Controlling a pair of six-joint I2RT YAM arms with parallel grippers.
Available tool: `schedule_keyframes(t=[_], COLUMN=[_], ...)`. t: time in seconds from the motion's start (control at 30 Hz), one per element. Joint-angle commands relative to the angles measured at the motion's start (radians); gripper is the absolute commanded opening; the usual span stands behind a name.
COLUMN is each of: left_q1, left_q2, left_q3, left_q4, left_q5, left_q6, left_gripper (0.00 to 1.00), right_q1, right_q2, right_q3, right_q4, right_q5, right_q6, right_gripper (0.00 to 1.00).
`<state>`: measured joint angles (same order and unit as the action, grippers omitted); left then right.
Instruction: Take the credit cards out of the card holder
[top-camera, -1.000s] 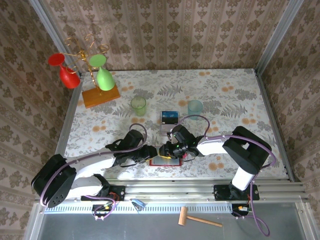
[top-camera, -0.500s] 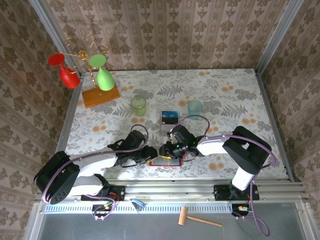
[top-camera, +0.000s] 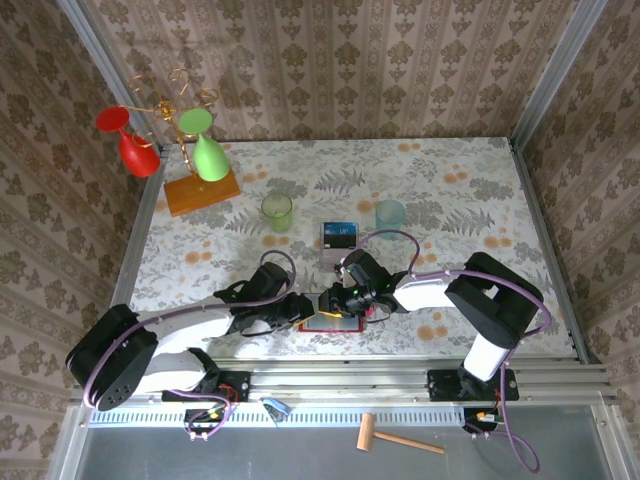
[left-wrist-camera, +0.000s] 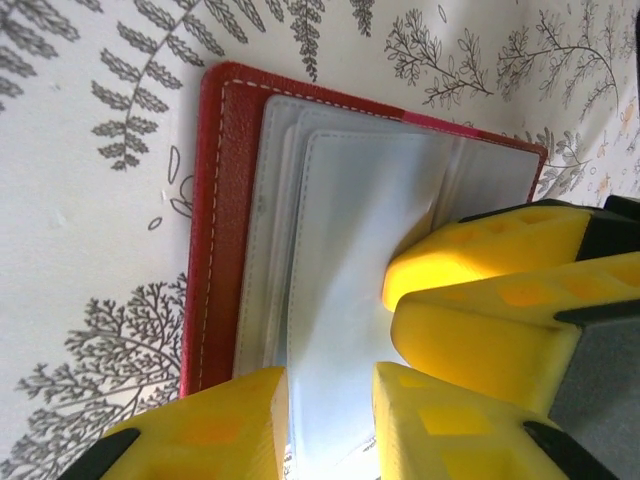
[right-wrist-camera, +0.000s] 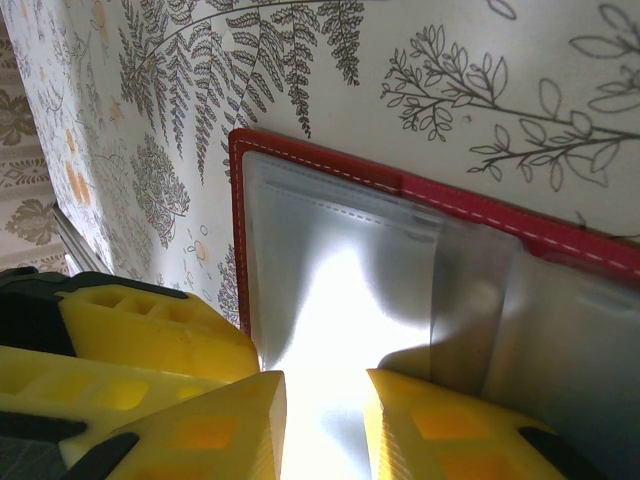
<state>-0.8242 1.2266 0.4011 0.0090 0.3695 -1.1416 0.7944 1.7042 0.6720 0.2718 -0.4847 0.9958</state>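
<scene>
Holder (left-wrist-camera: 222, 240) open and flat on the worktop (left-wrist-camera: 90, 130), close to the near edge, right between the two arms; red cover with pale stitching along the rim, a stack of greyish clear sleeves (left-wrist-camera: 350, 220) fanned inside, the top one glossy and full of glare. Pale top sheet either a bare sleeve or a sleeve with the pink-white card inside; impossible to tell. Left fingers (left-wrist-camera: 225, 425) parted, astride the near edge of that top sheet, not pinching it. Right fingers (right-wrist-camera: 430, 430) likewise apart, straddling a sleeve edge from the opposite side, tips low over the plastic. Step in hand, by the look of it: steadying the holder and fishing for a card edge inside a pocket. Next move likely to call for one set of fingers pinning the cover, the other closing on the card alone and not on the sleeve, then a straight pull along the pocket's open side. Some risk of slippery plastic dragging the whole holder along. Blue-and-black item on a small grey box farther back, well apart from the holder, roughly between a green cup (top-camera: 277, 211) and a pale blue cup (top-camera: 390, 212). Beyond those, orange block (top-camera: 203, 192) with a wire rack toward the far left corner.
</scene>
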Motion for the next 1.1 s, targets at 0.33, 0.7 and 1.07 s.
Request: schedule_keyframes(t=[0.33, 0.7, 1.07], left_q1=[-0.007, -0.006, -0.006], left_q2=[0.014, 0.029, 0.044], left_q3=[-0.004, 0.001, 0.011], left_q4=[-0.011, 0.008, 0.038], left_q5=[0.003, 0.009, -0.004], left_q6=[-0.002, -0.002, -0.003], left_gripper=[0.28, 0.21, 0.17], right_q1=[-0.009, -0.01, -0.009], right_q2=[0.021, 0.024, 0.026], right_q3=[-0.028, -0.031, -0.032], right_q4=[-0.071, -0.073, -0.072], right_q5=[0.028, 0.029, 0.028], right_q6=[-0.003, -0.004, -0.003], right_gripper=[0.28, 0.28, 0.28])
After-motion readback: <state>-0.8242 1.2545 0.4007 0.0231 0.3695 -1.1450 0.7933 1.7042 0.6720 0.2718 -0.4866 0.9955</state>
